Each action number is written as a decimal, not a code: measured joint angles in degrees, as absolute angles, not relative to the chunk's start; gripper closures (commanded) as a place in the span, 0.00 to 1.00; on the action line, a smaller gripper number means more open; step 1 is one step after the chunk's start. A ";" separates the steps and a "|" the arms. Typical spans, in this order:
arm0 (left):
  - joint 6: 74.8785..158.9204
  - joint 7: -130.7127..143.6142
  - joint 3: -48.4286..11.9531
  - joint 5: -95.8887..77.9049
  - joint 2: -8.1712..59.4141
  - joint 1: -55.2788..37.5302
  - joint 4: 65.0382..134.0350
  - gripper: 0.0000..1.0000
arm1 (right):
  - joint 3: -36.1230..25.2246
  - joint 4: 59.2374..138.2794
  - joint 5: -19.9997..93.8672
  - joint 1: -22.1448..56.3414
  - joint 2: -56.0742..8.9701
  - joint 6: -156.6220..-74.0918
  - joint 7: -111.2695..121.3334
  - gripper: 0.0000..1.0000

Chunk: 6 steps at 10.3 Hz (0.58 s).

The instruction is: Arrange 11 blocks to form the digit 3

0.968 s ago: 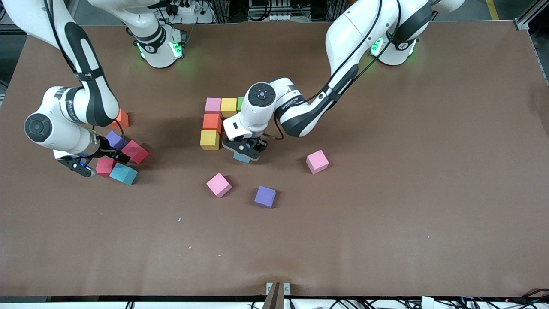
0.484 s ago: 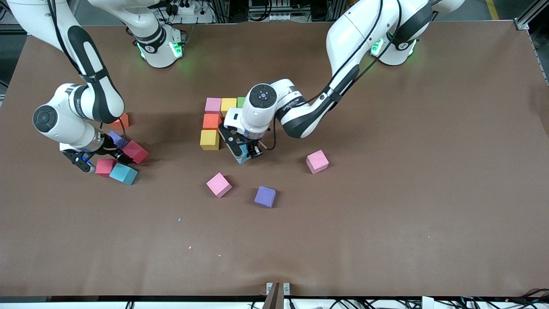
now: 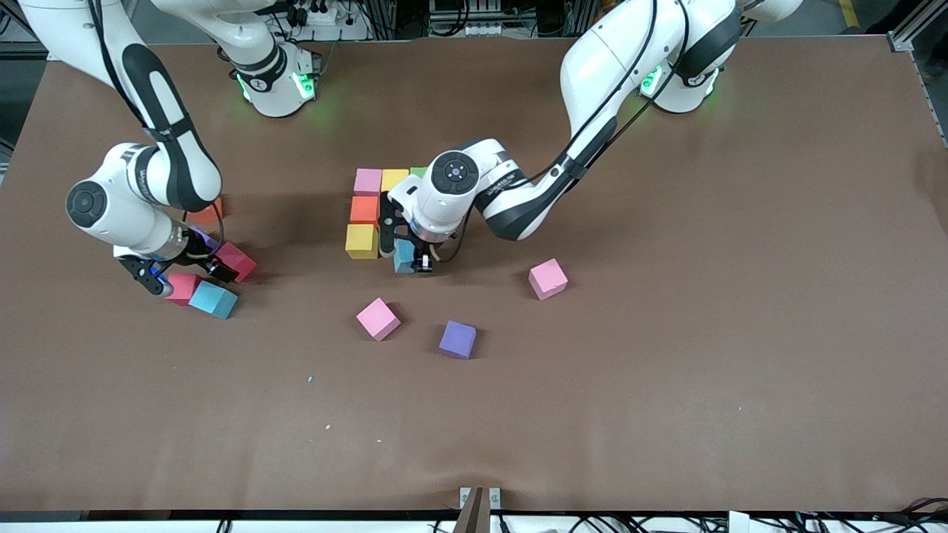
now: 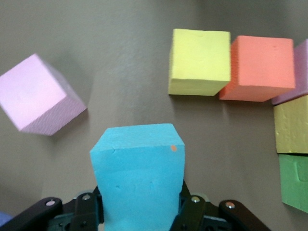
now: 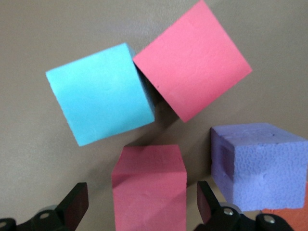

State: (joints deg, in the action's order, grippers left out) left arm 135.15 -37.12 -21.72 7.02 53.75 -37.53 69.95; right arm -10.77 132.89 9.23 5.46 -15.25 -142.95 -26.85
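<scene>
Blocks first: your left end effector (image 3: 404, 255) is clamped on a light blue block (image 3: 404, 257), sitting right at 3 o'clock of the yellow block (image 3: 361, 240) that ends the partly built digit 3 (image 3: 370, 211). That figure so far is pink, yellow, green across the top, then orange and yellow coming down. Your right end effector (image 3: 185, 275) has its fingers spread wide around a red block (image 5: 149, 185) in the little cluster at the right arm's end of the desk (image 3: 666, 370). Loose pink block (image 3: 378, 318) and purple block (image 3: 457, 339) sit around 6 o'clock of the figure.
</scene>
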 measured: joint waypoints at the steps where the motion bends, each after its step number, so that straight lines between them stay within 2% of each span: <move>1: 135.15 -39.62 -21.68 7.02 53.79 -38.37 69.87 1.00 | -10.76 133.40 9.24 5.74 -15.25 -143.57 -27.02 0.00; 6: 137.77 -46.05 -20.53 7.02 56.79 -41.33 69.51 1.00 | -10.75 134.90 9.25 5.86 -16.05 -145.08 -27.54 0.00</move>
State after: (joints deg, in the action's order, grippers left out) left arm 137.77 -46.05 -20.53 7.02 56.79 -41.33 69.51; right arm -10.75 134.90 9.25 5.86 -16.05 -145.08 -27.54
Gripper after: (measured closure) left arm 0.458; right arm 0.000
